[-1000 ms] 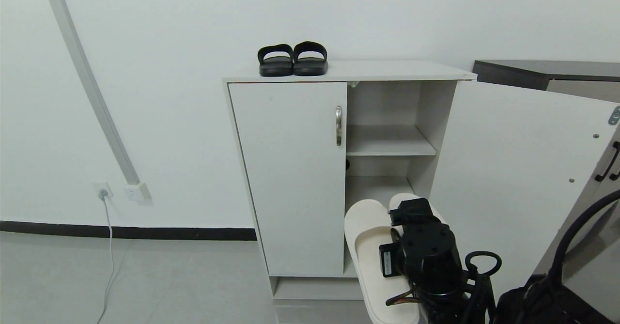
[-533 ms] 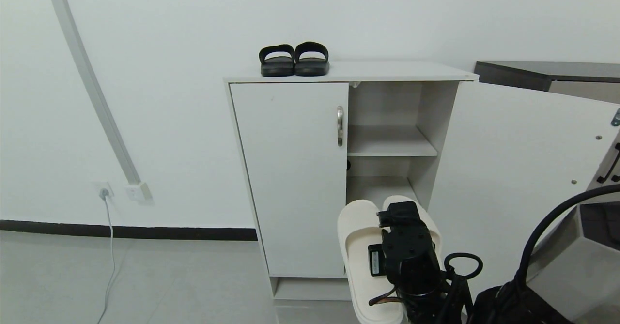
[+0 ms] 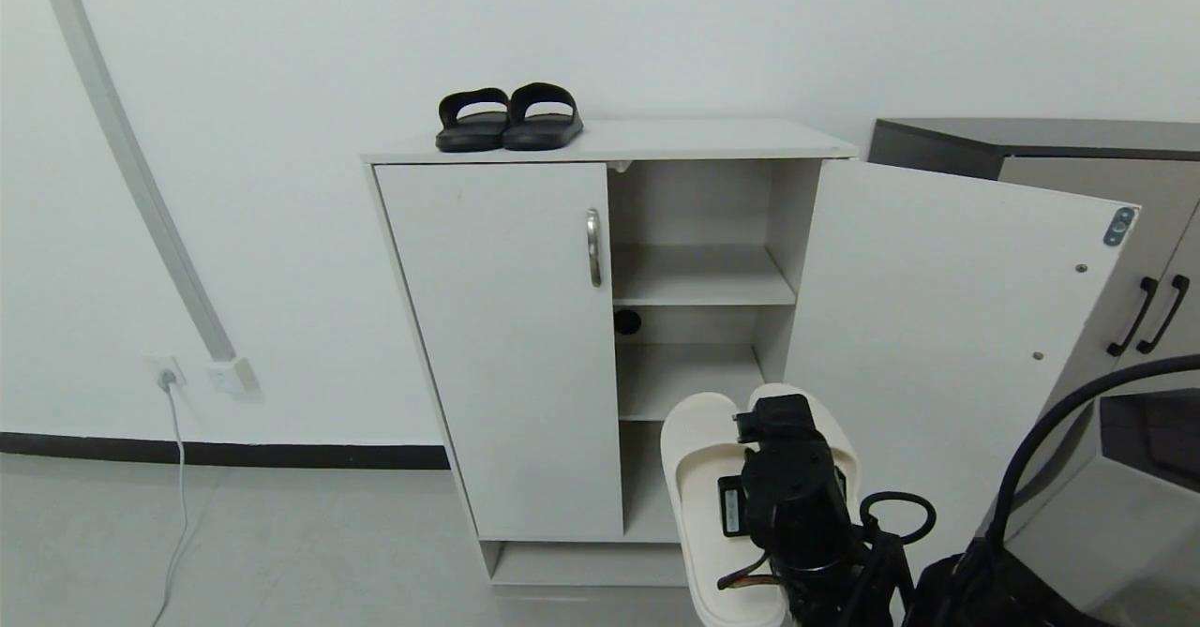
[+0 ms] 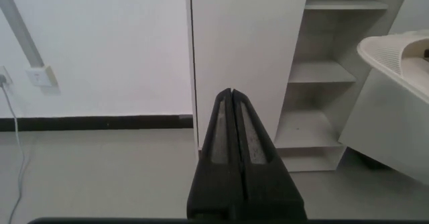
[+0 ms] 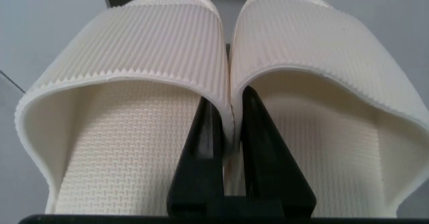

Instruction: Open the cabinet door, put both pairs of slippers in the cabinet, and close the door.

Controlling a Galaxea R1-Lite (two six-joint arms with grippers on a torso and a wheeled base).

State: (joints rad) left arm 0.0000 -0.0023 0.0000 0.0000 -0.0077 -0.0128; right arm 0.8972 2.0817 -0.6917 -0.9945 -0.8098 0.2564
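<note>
Slippers (image 3: 698,458) in cream sit pinched in the right tool (image 5: 231,108) before the cabinet (image 3: 497,346); left tool (image 4: 231,98) closed.

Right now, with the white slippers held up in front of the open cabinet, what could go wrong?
1. The right tool pinches only the touching inner edges of the white slippers, so one might slip free.
2. The pair is carried side by side and looks about as wide as the cabinet opening. It may catch the shut door or the open door going in.
</note>
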